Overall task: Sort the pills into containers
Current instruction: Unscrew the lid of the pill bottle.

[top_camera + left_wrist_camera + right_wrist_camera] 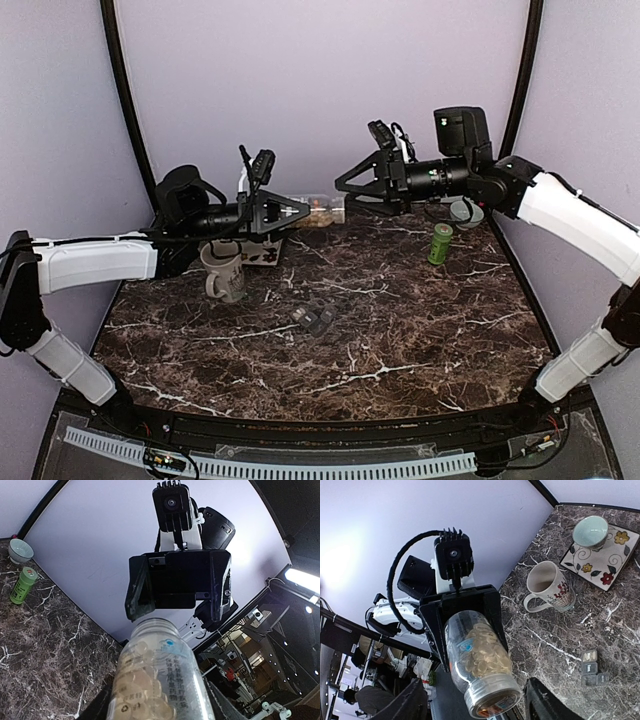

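A clear jar full of tan-yellow pills lies sideways in the air at the back, above the table. My left gripper is shut on its body. The jar's lidded neck points at my right gripper, which is open with the neck between its spread fingers and not touching them. In the left wrist view the jar fills the bottom and the right gripper stands open just beyond it. The dark grey containers lie mid-table, also in the right wrist view.
A white mug stands at the left beside a floral plate that bears a pale teal bowl. A green bottle stands at the back right. Black frame posts rise at both back corners.
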`<state>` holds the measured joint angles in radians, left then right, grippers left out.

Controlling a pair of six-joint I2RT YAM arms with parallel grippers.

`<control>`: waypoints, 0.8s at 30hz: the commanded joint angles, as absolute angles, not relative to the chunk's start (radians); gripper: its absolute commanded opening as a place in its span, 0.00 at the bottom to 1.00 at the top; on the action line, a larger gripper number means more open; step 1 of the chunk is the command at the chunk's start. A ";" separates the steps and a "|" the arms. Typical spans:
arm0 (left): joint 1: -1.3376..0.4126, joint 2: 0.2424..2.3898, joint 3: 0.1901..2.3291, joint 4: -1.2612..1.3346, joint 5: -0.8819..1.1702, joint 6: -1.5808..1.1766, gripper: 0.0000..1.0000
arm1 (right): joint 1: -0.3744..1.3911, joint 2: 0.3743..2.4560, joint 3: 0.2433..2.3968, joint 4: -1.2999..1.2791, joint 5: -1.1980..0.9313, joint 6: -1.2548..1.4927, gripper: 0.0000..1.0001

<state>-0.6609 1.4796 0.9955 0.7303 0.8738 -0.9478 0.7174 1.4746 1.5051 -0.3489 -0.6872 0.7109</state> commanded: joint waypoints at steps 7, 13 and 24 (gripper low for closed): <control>-0.655 1.453 0.958 0.873 0.848 -1.011 0.00 | 0.701 1.419 1.403 -0.186 -0.739 0.831 0.72; -0.649 1.459 0.914 0.992 0.819 -1.082 0.00 | 0.701 1.407 1.371 -0.134 -0.753 0.879 0.73; -0.648 1.489 0.865 1.147 0.792 -1.172 0.00 | 0.724 1.431 1.379 -0.114 -0.758 0.926 0.69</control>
<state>-0.6525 1.4891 0.8925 1.0172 0.8089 -1.1275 0.7097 1.4357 1.3705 -0.1570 -0.7456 0.9039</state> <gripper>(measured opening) 0.543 0.698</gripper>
